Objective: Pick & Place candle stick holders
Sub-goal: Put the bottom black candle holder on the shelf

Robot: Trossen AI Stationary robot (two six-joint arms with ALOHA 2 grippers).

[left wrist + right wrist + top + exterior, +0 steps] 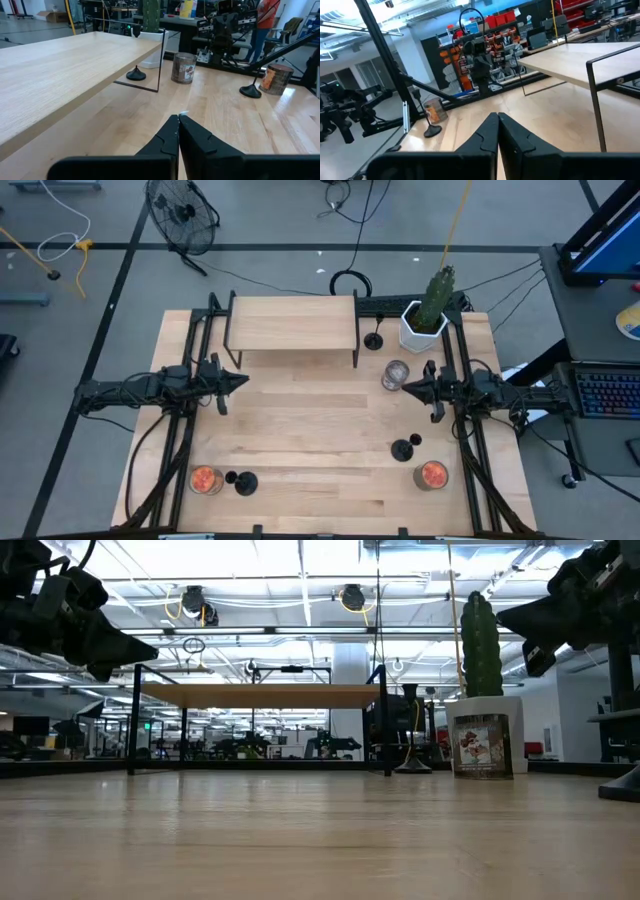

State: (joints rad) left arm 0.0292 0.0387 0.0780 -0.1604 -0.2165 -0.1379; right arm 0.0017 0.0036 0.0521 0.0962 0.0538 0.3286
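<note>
Three matte-black candle stick holders stand upright on their disc bases on the wooden table. One (374, 340) is by the shelf's right leg, one (403, 448) is at the near right, and one (243, 481) is at the near left. My left gripper (240, 380) hovers shut and empty over the table's left middle. Its wrist view (178, 120) shows the far holder (136, 75) and the near-right holder (251, 90) ahead. My right gripper (405, 388) hovers shut and empty over the right middle. Its wrist view (498, 117) shows the near-left holder (433, 131).
A low wooden shelf (292, 325) on thin black legs stands at the far middle. A cactus in a white pot (425, 320) stands at the far right. A glass jar (395, 374) sits near my right gripper. Orange jar candles stand at the near left (205, 479) and near right (432, 475).
</note>
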